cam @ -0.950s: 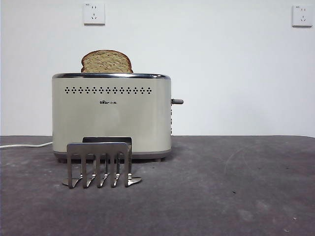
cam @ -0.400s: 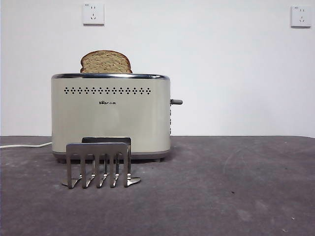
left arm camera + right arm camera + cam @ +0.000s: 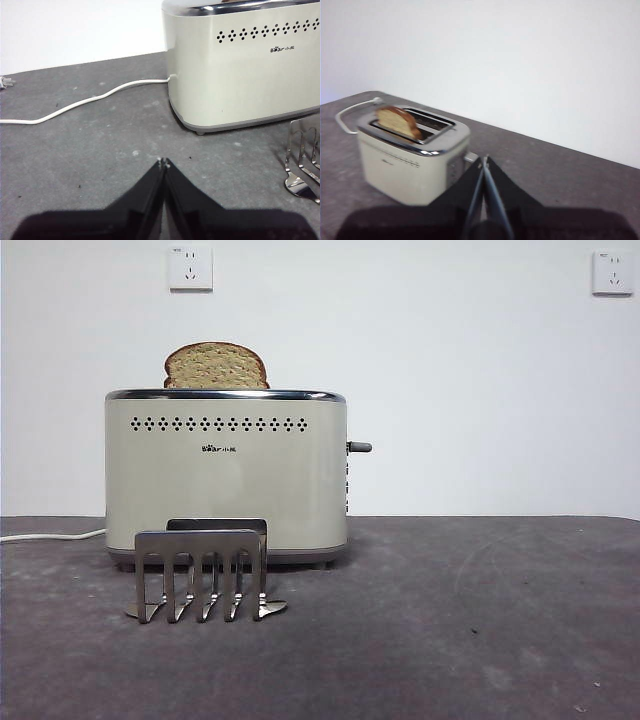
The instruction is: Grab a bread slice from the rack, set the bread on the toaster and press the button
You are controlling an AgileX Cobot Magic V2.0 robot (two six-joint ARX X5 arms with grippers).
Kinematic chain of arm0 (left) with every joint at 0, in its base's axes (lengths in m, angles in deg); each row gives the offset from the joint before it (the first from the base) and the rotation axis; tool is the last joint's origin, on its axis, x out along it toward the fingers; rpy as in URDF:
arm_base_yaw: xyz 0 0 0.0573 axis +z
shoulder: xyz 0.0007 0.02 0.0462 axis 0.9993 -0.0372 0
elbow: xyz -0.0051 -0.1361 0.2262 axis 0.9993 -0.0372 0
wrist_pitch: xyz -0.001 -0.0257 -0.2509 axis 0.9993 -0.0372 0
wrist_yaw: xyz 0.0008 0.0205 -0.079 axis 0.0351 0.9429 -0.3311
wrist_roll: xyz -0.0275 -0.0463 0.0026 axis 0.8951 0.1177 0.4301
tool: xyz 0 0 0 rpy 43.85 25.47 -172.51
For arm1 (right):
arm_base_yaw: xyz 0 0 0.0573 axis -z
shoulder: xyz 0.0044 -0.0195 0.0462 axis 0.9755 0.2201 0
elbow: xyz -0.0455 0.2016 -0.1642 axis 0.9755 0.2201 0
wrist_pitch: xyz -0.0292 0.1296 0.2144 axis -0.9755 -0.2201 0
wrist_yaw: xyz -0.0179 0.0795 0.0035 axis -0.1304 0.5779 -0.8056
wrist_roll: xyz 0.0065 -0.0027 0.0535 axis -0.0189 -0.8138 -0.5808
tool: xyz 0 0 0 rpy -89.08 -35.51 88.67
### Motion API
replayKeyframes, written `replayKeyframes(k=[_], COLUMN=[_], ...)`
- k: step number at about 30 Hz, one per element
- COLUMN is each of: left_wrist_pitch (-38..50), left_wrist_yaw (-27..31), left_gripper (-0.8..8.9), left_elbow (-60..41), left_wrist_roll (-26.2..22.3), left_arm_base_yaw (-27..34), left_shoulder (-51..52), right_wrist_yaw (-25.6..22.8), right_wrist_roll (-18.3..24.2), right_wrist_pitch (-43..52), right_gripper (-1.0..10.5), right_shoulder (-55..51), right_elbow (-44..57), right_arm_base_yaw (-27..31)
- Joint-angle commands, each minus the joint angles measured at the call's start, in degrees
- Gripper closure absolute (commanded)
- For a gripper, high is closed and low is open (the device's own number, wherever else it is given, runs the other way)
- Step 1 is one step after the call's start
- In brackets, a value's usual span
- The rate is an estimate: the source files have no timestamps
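Grey tabletop (image 3: 480, 620): one toaster (image 3: 226, 475) holding one slice of bread (image 3: 216, 366), one rack (image 3: 203, 573) in front, left gripper (image 3: 163, 162) and right gripper (image 3: 484, 160) both closed, empty.

Table (image 3: 480, 640): dark grey, matte top, scuffed with pale smudges and a few light specks, filling the lower part of the front view.
Wall (image 3: 480, 380): plain white, meeting the table along a level line.
Left wall socket (image 3: 190, 268): white, high on the wall.
Right wall socket (image 3: 613, 272): white, at the same height, near the corner.
Plug (image 3: 5, 81): small, lying on the table by the wall.
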Motion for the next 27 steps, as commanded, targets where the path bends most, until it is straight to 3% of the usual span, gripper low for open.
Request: replayKeyframes(k=[1, 8, 16, 27], left_wrist_pitch=[0.0, 0.0, 0.0, 0.0], left_wrist_yaw=[0.1, 0.1, 0.1, 0.1], left_gripper=[8.17, 8.17, 8.17, 8.17], left_elbow=[-0.8, -0.8, -0.8, -0.8], left_wrist_roll=[0.3, 0.3, 0.3, 0.3], left_arm_base_yaw=[0.2, 0.2, 0.2, 0.2], left_shoulder=[0.1, 0.1, 0.1, 0.1], right_wrist_yaw=[-2.8, -12.2, -12.6, -12.6], right_wrist_roll=[-2.8, -6.1, -7.8, -9.1], right_wrist_pitch=[5.9, 14.0, 15.1, 13.7], right_gripper=[9.5, 9.5, 9.5, 9.5], right_shoulder=[-4.6, -15.1, -23.3, -27.9], right_elbow=[9.7, 26.6, 38.9, 45.3], right_arm_base_yaw=[0.3, 0.4, 0.4, 0.4])
